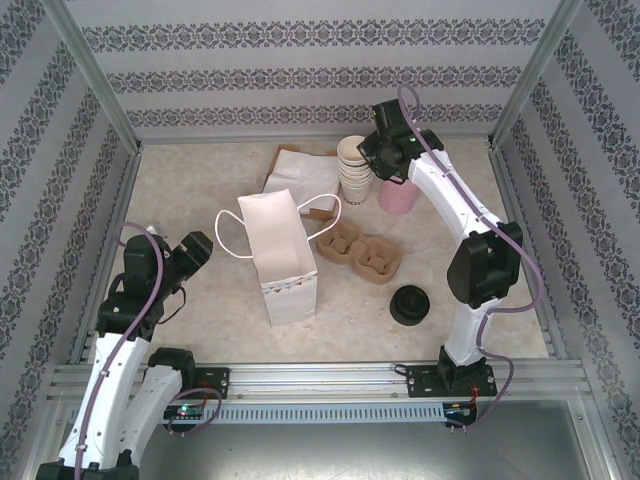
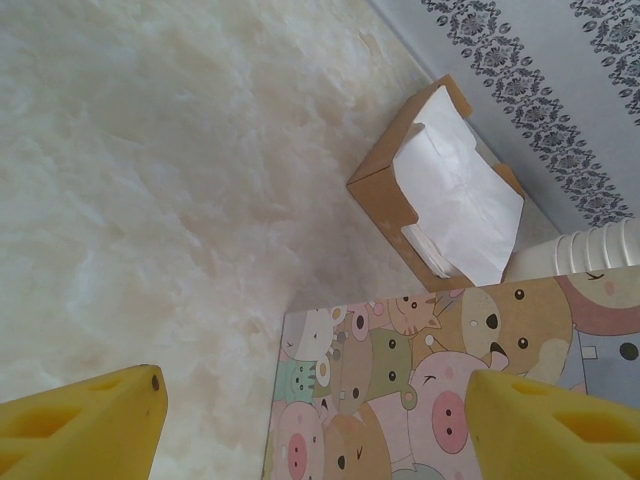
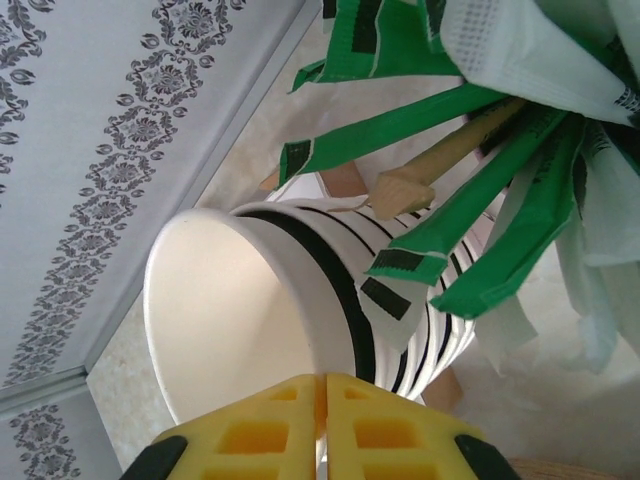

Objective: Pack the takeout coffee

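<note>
Right end effector (image 3: 322, 388) pressed together at paper cups (image 3: 230, 300) (rim); left end effector (image 2: 315, 392) spread.

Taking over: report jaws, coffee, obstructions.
Left jaws open, empty. Right jaws shut on top paper cup. Black round item, coffee or lids unclear, untouched. Bag stands mid-table.

1. No word, number or brand is legible in any of the three views.
2. Green packets (image 3: 480, 130), right wrist view: dark printed blocks near the torn ends. These may be lettering, but they are too blurred to read.
3. Paper bag (image 2: 420, 400), left wrist view: the printed side carries cartoon animal faces only.
4. Stack of paper cups (image 3: 250, 300): black bands around the rims and dark print on the side.
</note>
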Available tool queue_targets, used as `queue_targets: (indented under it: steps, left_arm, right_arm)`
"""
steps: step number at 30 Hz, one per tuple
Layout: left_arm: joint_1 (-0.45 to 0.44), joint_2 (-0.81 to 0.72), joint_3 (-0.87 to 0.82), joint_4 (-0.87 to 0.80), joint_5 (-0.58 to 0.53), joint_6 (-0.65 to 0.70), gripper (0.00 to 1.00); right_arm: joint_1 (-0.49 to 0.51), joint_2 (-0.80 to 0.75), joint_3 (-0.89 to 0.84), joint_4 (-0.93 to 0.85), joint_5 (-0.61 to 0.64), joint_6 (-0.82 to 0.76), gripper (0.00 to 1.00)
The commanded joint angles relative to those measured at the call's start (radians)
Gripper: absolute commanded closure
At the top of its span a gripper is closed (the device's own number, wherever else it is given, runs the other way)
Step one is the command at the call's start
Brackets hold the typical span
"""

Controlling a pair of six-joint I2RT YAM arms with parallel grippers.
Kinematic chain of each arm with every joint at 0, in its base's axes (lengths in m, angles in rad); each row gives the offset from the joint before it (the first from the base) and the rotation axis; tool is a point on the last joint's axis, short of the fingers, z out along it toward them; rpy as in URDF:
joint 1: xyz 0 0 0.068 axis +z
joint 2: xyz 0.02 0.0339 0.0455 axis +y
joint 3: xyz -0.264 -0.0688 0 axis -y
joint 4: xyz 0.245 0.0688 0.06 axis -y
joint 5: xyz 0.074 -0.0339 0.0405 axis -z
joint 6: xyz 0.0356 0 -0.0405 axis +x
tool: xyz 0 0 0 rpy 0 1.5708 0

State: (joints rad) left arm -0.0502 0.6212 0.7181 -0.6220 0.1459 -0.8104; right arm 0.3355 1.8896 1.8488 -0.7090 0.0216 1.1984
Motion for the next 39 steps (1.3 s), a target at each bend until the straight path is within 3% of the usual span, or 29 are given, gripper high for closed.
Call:
queue_targets:
  steps: [1, 10, 21, 33, 39]
  left_arm:
    - [0.009, -0.003, 0.027, -0.025, -0.016, 0.002, 0.22]
    - [0.009, -0.008, 0.028, -0.031, -0.008, -0.010, 0.23]
    - [0.009, -0.047, 0.005, -0.019, -0.008, -0.016, 0.23]
    - [0.010, -0.055, -0.021, -0.014, 0.025, 0.023, 0.22]
    - [0.009, -0.037, -0.023, -0.002, 0.066, 0.012, 0.22]
  right_arm:
    - [-0.012, 0.014, 0.031, -0.025, 0.024, -0.018, 0.91]
    - [-0.024, -0.013, 0.058, -0.039, -0.001, -0.038, 1.00]
    - [-0.027, -0.144, 0.094, -0.048, -0.040, -0.113, 1.00]
    - [-0.022, -0.489, -0.015, -0.059, -0.064, -0.233, 1.00]
    - [-0.010, -0.685, -0.122, -0.148, -0.075, -0.285, 1.00]
